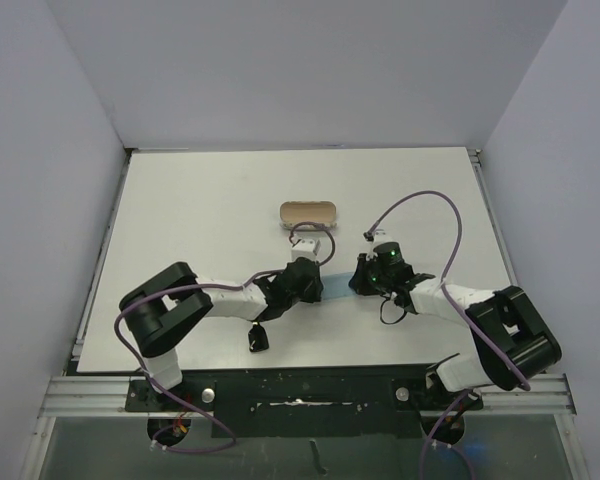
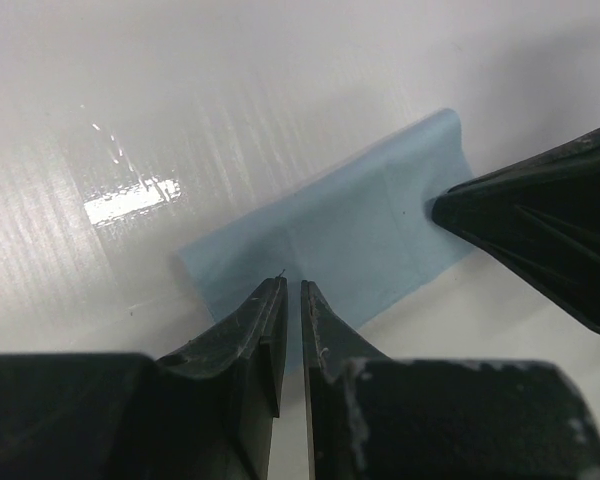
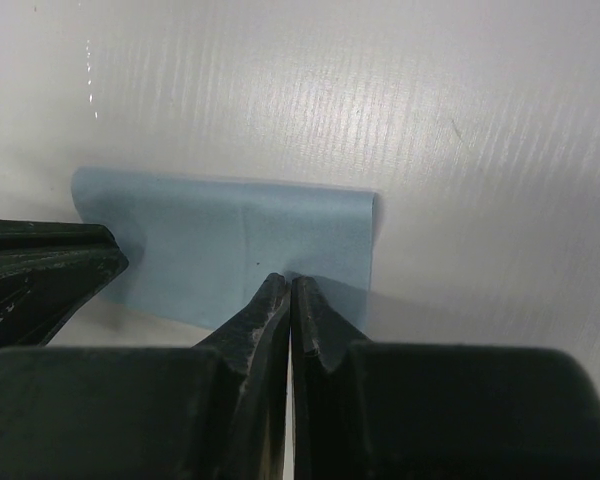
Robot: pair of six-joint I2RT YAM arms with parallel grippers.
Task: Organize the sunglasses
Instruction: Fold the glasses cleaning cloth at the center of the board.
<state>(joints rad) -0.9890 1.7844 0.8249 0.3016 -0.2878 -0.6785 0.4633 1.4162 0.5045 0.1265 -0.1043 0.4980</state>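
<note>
**Organizing the sunglasses: both grippers at the cloth**

The sunglasses cannot be made out with certainty. A small black object (image 1: 258,339) at lower centre-left of the top view, just below the left arm, may be them. At frame centre the light blue cloth (image 2: 350,240) lies on the bench (image 1: 200,200), apparently doubled over. The left gripper (image 2: 291,285), nearly closed, and the right gripper (image 3: 290,282), fully closed, each appear to pinch the cloth's edge. The oval case (image 1: 308,213) sits just above. By this judgement, packing away remains undone.
</note>
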